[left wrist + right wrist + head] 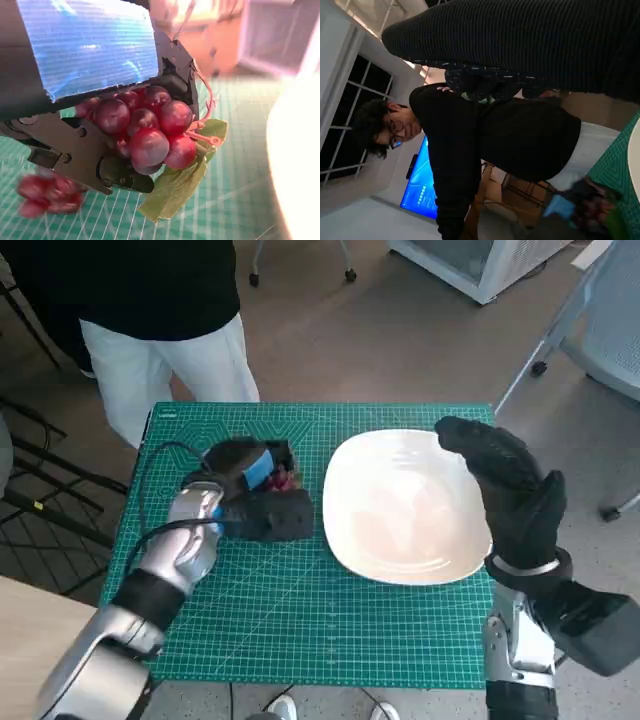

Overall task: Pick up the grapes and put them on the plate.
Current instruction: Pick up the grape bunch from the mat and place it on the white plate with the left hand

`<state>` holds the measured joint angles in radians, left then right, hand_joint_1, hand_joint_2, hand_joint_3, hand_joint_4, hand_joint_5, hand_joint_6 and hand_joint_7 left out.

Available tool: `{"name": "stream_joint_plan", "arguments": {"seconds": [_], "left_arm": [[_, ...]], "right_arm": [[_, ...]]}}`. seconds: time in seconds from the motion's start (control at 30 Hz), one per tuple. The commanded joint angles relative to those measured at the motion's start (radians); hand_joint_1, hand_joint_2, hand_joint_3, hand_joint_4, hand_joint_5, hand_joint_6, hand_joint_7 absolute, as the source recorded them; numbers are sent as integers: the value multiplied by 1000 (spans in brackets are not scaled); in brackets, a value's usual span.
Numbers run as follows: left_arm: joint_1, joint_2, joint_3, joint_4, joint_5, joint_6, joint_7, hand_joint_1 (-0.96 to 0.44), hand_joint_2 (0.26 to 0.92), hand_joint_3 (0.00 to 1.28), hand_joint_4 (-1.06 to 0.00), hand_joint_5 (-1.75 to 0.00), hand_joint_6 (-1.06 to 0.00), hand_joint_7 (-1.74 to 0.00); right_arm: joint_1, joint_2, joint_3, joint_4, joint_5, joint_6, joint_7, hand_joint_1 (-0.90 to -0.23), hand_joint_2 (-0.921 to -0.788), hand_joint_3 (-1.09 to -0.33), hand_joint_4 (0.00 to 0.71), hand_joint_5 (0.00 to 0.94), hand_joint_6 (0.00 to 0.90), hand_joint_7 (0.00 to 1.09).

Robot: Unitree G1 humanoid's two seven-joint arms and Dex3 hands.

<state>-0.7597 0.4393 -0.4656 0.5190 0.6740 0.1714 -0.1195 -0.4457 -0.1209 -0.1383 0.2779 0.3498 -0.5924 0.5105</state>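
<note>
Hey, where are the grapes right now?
The grapes are in the left hand, over the green mat's left half in the head view, just left of the white plate and not yet on it.

Grapes (283, 478) left of plate (400, 510), held above mat (300, 630).

Grapes (150, 132) dark red, leaf (177, 185) green, stems pinkish. Plate (405, 505) plain white on a green grid-lined mat (300, 620). Left hand (250, 485) black with blue tape; right hand (510, 485) black knit glove.
</note>
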Motion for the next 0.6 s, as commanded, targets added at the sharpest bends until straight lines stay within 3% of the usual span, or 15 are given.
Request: {"name": "stream_joint_plan", "arguments": {"seconds": [0.03,0.23,0.6], "left_arm": [[78,50,48,-198,25,11,3,6,921,187,-559,-1449,-524,-1111],[141,73,100,-359,32,1,6,3,921,164,-605,-1374,-524,-1138],[178,71,142,-500,52,32,-44,3,921,166,-610,-1291,-494,-1243]], "right_arm": [[8,-8,-7,23,-2,-1,1,-505,-921,-619,278,4,-1,519],[4,-6,-8,32,-5,-8,0,-510,-921,-619,279,5,-1,520],[-2,-5,-12,41,-2,-12,-2,-512,-921,-619,281,5,-1,522]]}}
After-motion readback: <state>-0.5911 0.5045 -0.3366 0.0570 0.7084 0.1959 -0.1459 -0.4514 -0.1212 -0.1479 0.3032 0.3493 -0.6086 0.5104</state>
